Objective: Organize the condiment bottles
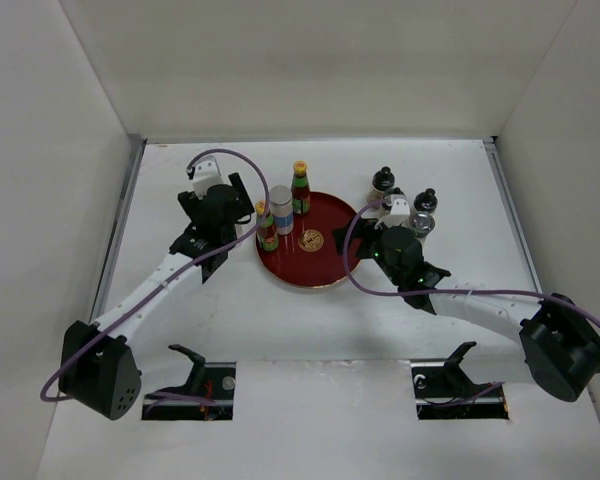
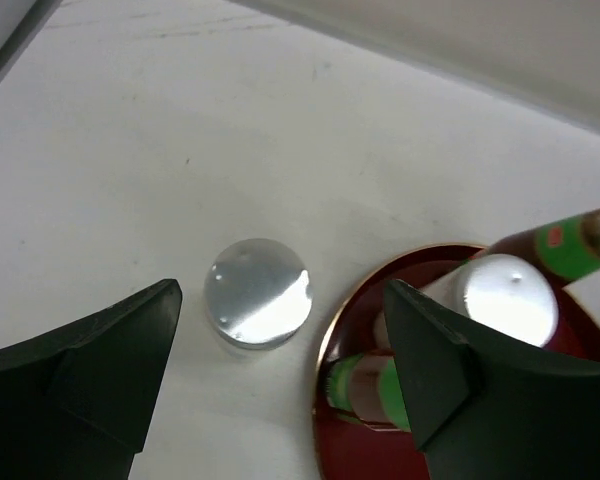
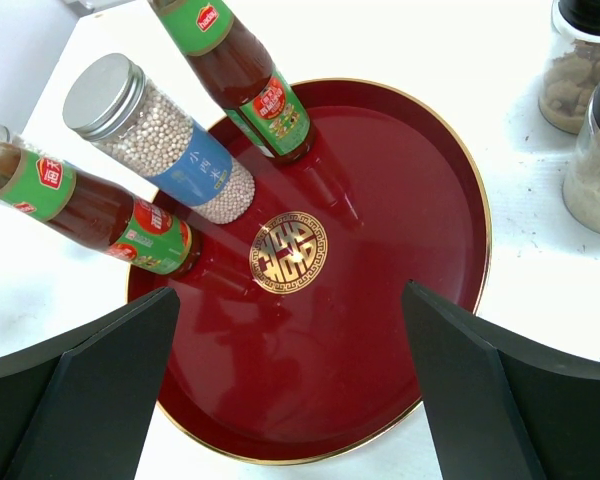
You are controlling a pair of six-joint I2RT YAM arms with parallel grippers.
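Observation:
A red plate [image 1: 325, 262] holds two green-red bottles with yellow caps [image 1: 300, 188] [image 1: 266, 228] and a silver-lidded shaker [image 1: 281, 215] between them. All three stand upright on its back left part [image 3: 245, 75] [image 3: 90, 215] [image 3: 160, 140]. Another silver-lidded shaker [image 2: 257, 293] stands on the table just left of the plate's rim [image 2: 325, 350]. My left gripper [image 2: 280, 350] hangs open above it, touching nothing. In the top view this shaker is hidden under the left gripper [image 1: 248, 215]. My right gripper [image 3: 290, 380] is open and empty over the plate's near right part.
Several dark-capped and silver-topped glass cruets [image 1: 383, 181] [image 1: 427, 200] [image 1: 421, 222] stand on the table right of the plate, close behind my right wrist. Two of them [image 3: 575, 60] [image 3: 595, 170] show at the right edge of the right wrist view. White walls enclose the table.

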